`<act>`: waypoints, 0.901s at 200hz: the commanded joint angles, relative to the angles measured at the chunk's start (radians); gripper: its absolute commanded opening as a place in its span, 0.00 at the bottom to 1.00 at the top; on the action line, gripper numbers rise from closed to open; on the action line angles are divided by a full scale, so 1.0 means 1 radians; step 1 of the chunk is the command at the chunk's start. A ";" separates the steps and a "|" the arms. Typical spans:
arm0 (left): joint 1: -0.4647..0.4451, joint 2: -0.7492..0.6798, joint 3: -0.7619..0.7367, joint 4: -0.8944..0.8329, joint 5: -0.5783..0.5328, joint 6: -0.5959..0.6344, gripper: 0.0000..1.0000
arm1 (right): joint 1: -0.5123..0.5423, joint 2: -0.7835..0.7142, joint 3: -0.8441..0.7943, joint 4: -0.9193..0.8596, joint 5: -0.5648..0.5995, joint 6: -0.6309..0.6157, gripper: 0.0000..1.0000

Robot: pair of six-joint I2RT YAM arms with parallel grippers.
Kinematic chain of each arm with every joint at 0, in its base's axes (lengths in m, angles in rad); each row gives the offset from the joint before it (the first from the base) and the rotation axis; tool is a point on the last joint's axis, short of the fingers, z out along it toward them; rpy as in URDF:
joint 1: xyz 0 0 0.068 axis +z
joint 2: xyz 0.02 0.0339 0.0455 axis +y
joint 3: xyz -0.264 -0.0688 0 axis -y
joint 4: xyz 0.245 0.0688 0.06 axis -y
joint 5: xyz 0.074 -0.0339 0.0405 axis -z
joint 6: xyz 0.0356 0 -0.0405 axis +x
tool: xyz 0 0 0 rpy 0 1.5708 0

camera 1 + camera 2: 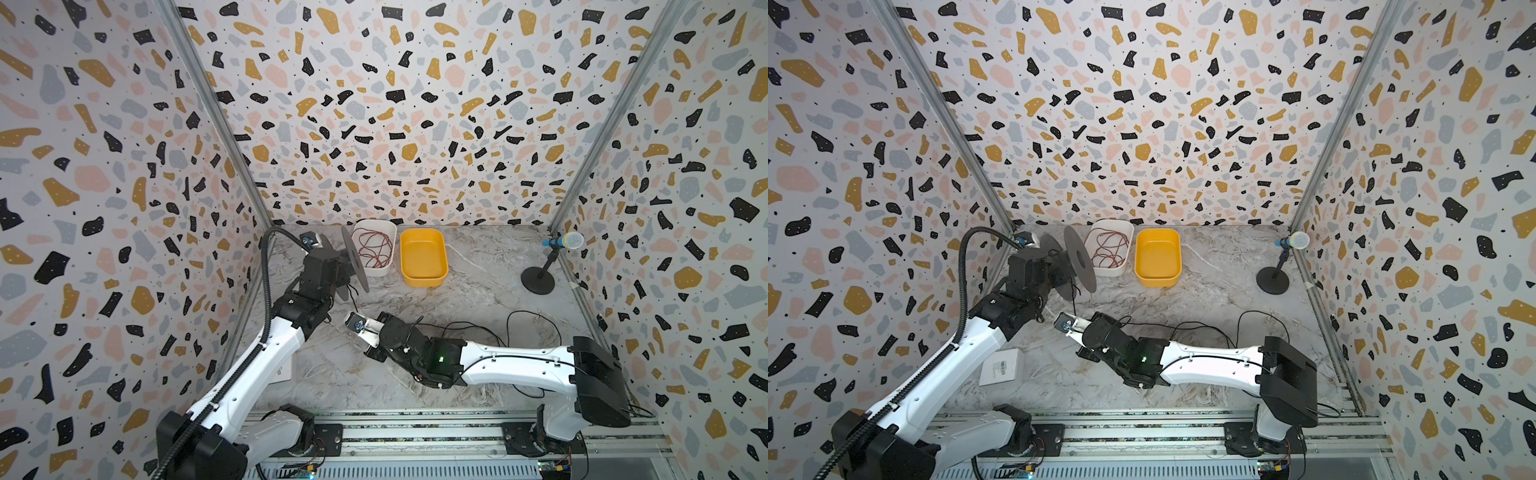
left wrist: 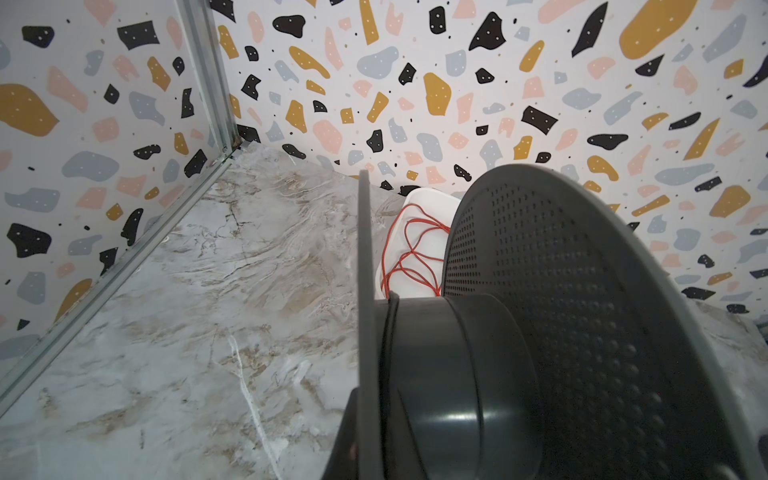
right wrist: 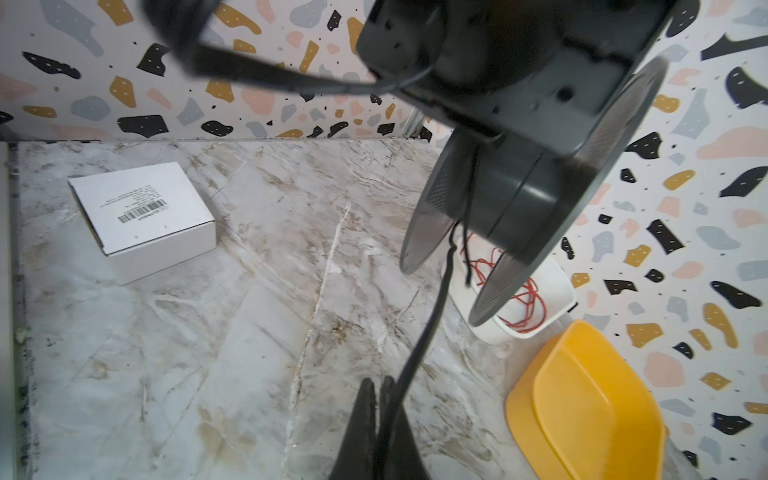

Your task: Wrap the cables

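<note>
Marble table: white tub holds wire; left fingers grip spool, right fingers cables.

The left gripper's fingertips are partly hidden by the grey spool in the left wrist view; the spool itself runs off two edges of the left wrist view. In a top view the left arm covers most of a white box. In the right wrist view the right gripper is cut off by the frame's edge, and the blurred black cable perhaps touches it.
</note>
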 commanded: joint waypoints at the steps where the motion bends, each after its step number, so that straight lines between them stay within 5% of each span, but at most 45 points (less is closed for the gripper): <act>1: -0.022 -0.020 0.017 0.019 -0.064 0.054 0.00 | -0.045 -0.037 0.088 -0.139 0.009 -0.034 0.00; 39: -0.039 -0.013 0.059 -0.114 -0.065 0.134 0.00 | -0.145 -0.053 0.128 -0.174 0.002 -0.029 0.00; 88: -0.056 -0.001 0.113 -0.217 0.067 0.247 0.00 | -0.279 -0.026 0.248 -0.267 -0.044 0.015 0.00; 180: -0.112 -0.049 0.105 -0.271 0.153 0.372 0.00 | -0.509 0.227 0.540 -0.410 -0.304 0.032 0.00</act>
